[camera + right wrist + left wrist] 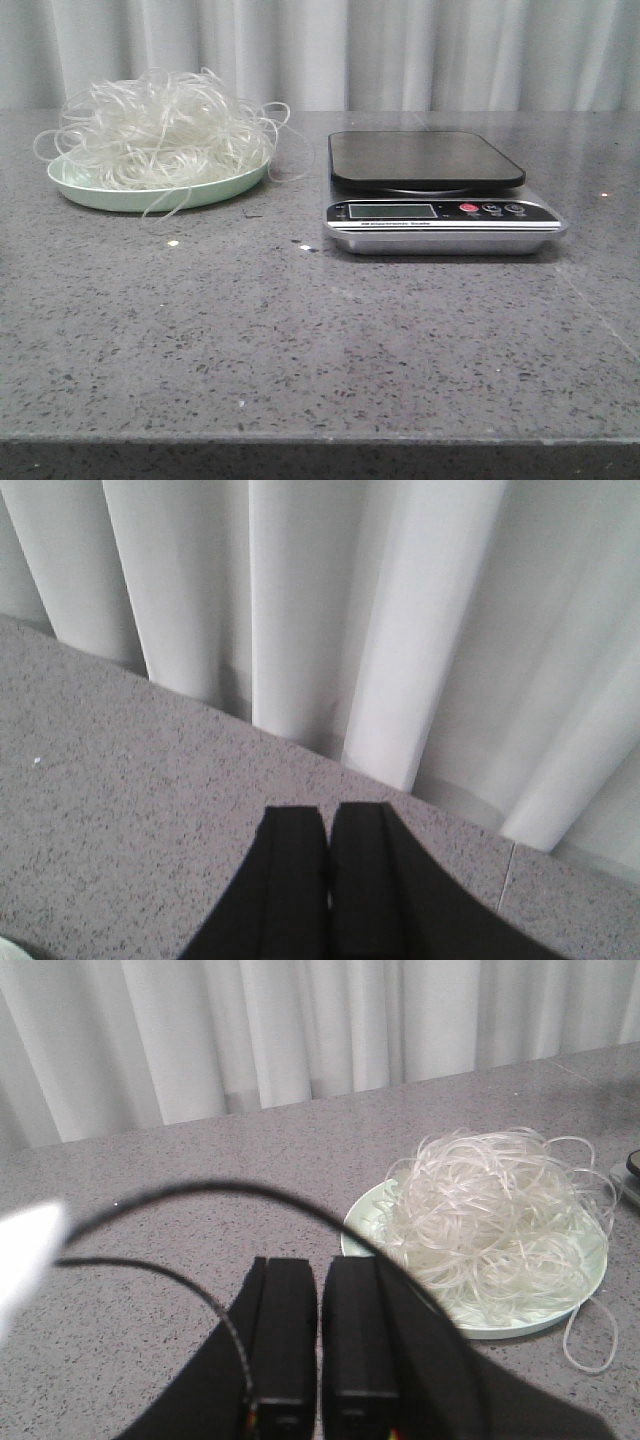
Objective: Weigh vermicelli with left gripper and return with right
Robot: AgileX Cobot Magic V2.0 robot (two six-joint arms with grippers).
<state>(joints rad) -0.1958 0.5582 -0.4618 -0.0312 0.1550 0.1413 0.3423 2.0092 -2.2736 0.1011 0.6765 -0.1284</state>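
The vermicelli [165, 125] is a fluffy whitish tangle piled on a pale green plate [100, 190] at the table's back left. It also shows in the left wrist view [490, 1215] on the plate [365, 1225]. The kitchen scale [430, 185] stands at the back right, its dark platform bare. My left gripper [321, 1265] is shut and empty, above the table a little apart from the plate, a black cable [200, 1192] arching over it. My right gripper [328, 812] is shut and empty above bare table near the curtain. Neither gripper shows in the front view.
A white pleated curtain [400, 50] hangs behind the table. The grey speckled tabletop [300, 340] stretches to its front edge. A few loose noodle strands [165, 205] hang over the plate's rim onto the table.
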